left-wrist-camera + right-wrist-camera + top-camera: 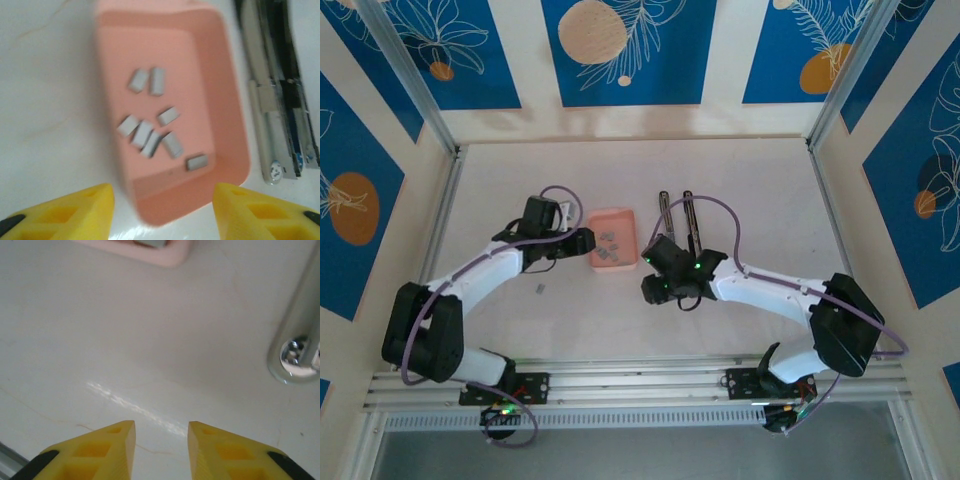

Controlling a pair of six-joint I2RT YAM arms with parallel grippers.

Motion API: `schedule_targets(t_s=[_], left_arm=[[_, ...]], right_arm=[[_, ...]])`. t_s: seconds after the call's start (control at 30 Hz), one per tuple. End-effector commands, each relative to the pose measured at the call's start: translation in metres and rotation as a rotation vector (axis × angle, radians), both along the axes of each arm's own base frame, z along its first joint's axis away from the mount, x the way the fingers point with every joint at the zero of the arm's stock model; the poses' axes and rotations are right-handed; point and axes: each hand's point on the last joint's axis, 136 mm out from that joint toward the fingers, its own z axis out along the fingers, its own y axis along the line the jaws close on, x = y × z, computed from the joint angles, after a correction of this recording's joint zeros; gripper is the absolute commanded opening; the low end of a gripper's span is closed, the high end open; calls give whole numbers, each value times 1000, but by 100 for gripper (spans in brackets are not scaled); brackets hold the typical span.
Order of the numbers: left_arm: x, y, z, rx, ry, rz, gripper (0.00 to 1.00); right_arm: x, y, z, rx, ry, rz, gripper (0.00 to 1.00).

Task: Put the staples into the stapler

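Note:
The staples (150, 132) are several small grey strips lying loose in a salmon-pink tray (230, 125), also seen from above as staples (611, 248) in the tray (612, 218). The stapler (280, 100) lies opened out flat just right of the tray, two long metal bars (676, 215). My left gripper (163, 207) is open, its yellow fingers straddling the tray's near corner with nothing held. It sits at the tray's left side (582, 240). My right gripper (161, 445) is open over bare table, the stapler's rounded metal end (297, 352) to its right.
A small grey piece (540, 288) lies on the white table left of the tray, under the left arm. The tray's corner (165, 255) shows at the top of the right wrist view. Aluminium rails and patterned blue walls enclose the table.

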Motion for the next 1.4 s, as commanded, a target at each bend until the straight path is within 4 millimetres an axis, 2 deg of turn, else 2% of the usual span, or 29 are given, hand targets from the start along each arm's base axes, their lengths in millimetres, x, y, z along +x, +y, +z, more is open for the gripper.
schedule_targets(t_s=[0.0, 0.2, 0.4, 0.63, 0.87, 1.1, 1.37], left_arm=[[-32, 33, -4, 80, 164, 106, 58], [-71, 78, -19, 316, 326, 111, 58], [-85, 100, -40, 461, 442, 76, 55], [-75, 109, -58, 520, 484, 52, 47], [-60, 111, -69, 538, 498, 34, 45], [-56, 112, -80, 557, 521, 11, 39], [-57, 116, -85, 577, 538, -2, 38]], right_arm=[[8, 25, 15, 80, -46, 67, 35], [10, 36, 13, 81, -52, 127, 37], [10, 41, 12, 78, -53, 166, 37], [8, 42, 12, 76, -52, 172, 37], [8, 44, 13, 76, -58, 178, 37], [8, 44, 13, 68, -58, 177, 36], [7, 43, 13, 63, -54, 176, 36]])
